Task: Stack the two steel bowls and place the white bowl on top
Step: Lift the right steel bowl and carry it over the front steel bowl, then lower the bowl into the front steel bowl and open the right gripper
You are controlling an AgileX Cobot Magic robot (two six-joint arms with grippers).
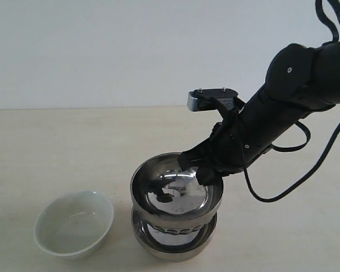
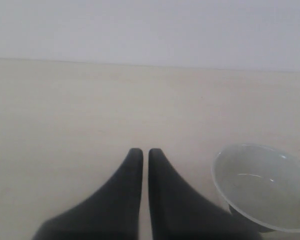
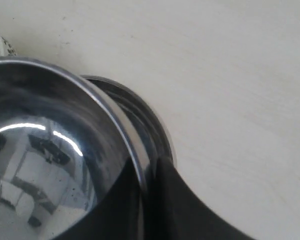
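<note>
A smooth steel bowl (image 1: 175, 192) sits in or just above a ribbed steel bowl (image 1: 175, 238) at the front middle of the table. My right gripper (image 1: 207, 173) is shut on the upper bowl's right rim, one finger inside and one outside. In the right wrist view the upper steel bowl (image 3: 50, 150) fills one side, the lower steel bowl's rim (image 3: 150, 120) shows beside it, and the right gripper (image 3: 149, 167) pinches the rim. The white bowl (image 1: 73, 222) stands alone to the left. My left gripper (image 2: 141, 152) is shut and empty, with the white bowl (image 2: 265, 185) beside it.
The pale wooden table (image 1: 56, 147) stretches back to a plain white wall. A black cable (image 1: 306, 170) hangs from the right arm above the table's right part.
</note>
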